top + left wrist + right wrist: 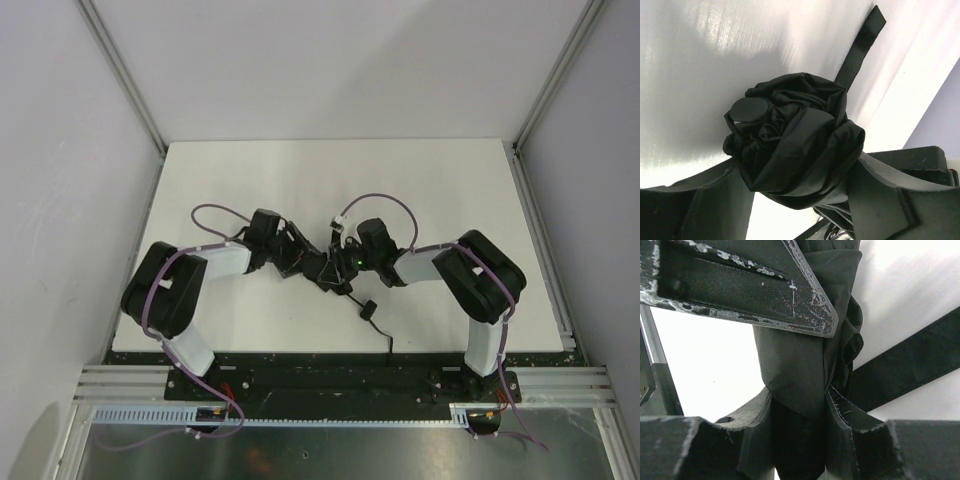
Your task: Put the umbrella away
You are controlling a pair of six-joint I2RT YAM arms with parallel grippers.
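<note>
The umbrella is a rolled bundle of black fabric in the middle of the white table, between both grippers. In the left wrist view the umbrella shows its round end cap and its closure tab sticking out flat. My left gripper is closing on the fabric bundle, one finger on each side. My right gripper is shut on a fold of the umbrella. The thin wrist cord trails toward the front edge.
Grey walls and aluminium frame posts close in the table on three sides. A black base rail runs along the near edge. The left gripper's finger crosses the top of the right wrist view.
</note>
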